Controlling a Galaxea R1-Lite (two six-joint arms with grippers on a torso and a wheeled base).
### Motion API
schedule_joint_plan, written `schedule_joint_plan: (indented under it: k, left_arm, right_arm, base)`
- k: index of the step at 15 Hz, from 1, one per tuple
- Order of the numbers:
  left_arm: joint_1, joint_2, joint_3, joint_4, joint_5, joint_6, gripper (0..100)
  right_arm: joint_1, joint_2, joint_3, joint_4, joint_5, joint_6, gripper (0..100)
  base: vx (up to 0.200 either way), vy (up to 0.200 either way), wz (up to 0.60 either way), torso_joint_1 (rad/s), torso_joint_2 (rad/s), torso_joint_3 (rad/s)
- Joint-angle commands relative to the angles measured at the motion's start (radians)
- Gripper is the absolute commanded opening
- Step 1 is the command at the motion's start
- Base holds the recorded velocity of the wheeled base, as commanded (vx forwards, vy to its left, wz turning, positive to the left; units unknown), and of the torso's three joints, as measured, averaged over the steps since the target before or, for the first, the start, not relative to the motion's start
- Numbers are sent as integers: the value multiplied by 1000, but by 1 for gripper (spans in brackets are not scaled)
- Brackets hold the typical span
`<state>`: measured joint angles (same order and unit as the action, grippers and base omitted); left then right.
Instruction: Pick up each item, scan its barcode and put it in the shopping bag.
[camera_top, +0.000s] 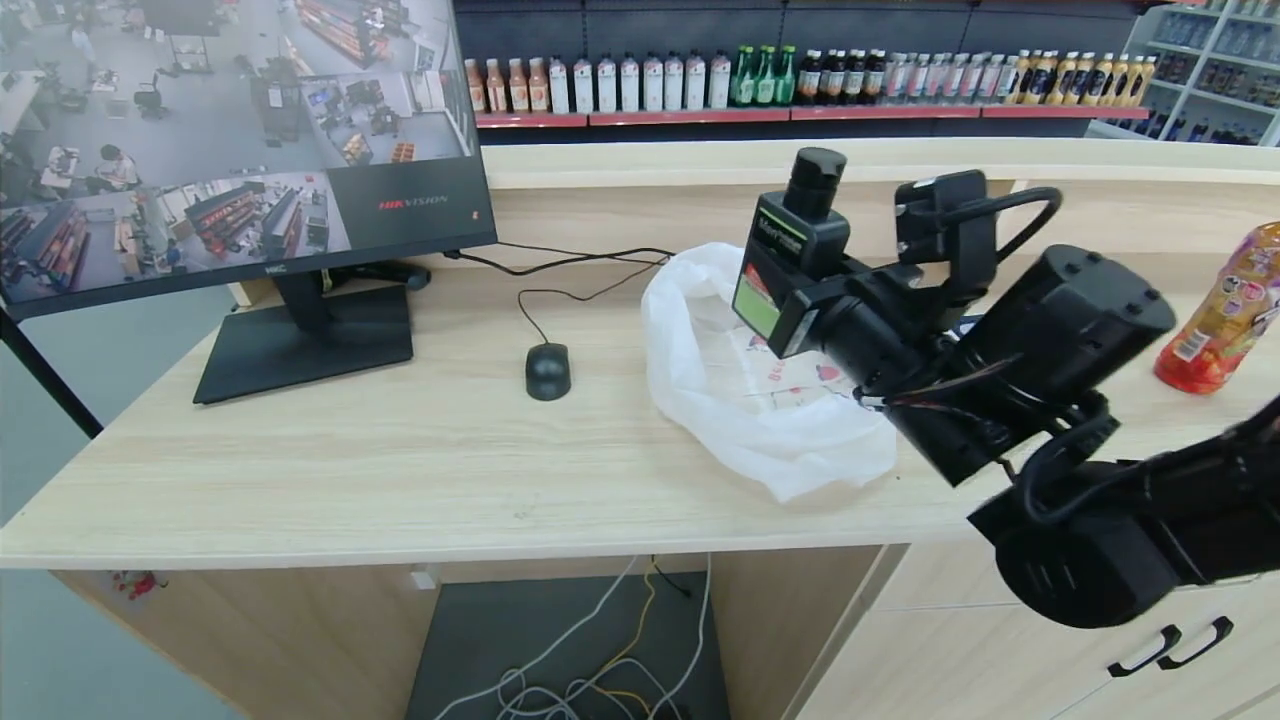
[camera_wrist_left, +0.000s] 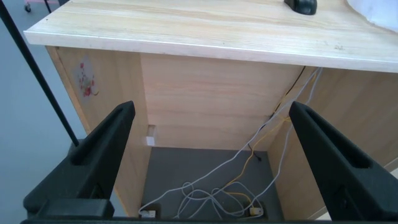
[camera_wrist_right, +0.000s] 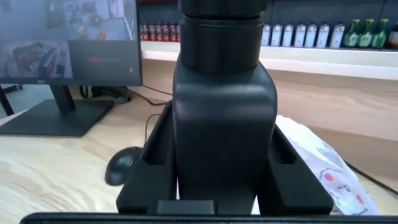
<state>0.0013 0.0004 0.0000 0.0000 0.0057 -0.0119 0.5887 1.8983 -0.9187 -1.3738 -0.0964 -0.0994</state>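
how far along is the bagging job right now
Done: nothing is visibly bagged; what the shopping bag holds is unclear. In hand: the right claw grips a black bottle near the bag's opening. Left: the orange drink bottle waits on the counter; the left claw hangs open below.

Black bottle (camera_top: 795, 250): base hidden inside right gripper (camera_top: 805, 315); cap cropped at top edge in right wrist view.
Bag (camera_top: 740, 400): right side masked by black bottle and right gripper.
Orange bottle (camera_top: 1225, 315), counter's right end: cropped by picture edge.
Monitor (camera_top: 200, 130), counter's back-left corner: top and left cropped.
Mouse (camera_wrist_left: 300, 5): cropped in left wrist view.
Shelf bottles (camera_top: 800, 80): labels too small to tell.
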Motion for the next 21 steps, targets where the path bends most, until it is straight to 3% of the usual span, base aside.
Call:
schedule_joint_plan:
  k: [1,21]
  left_arm:
    - [0,0,0,0,0,0,100]
    - [0,0,0,0,0,0,100]
  right_arm:
    - [-1,111,-54,-4,-2,1,0]
    - [-61,335,-112,-128,-2,18,0]
  base:
    - [0,0,0,0,0,0]
    - [0,0,0,0,0,0]
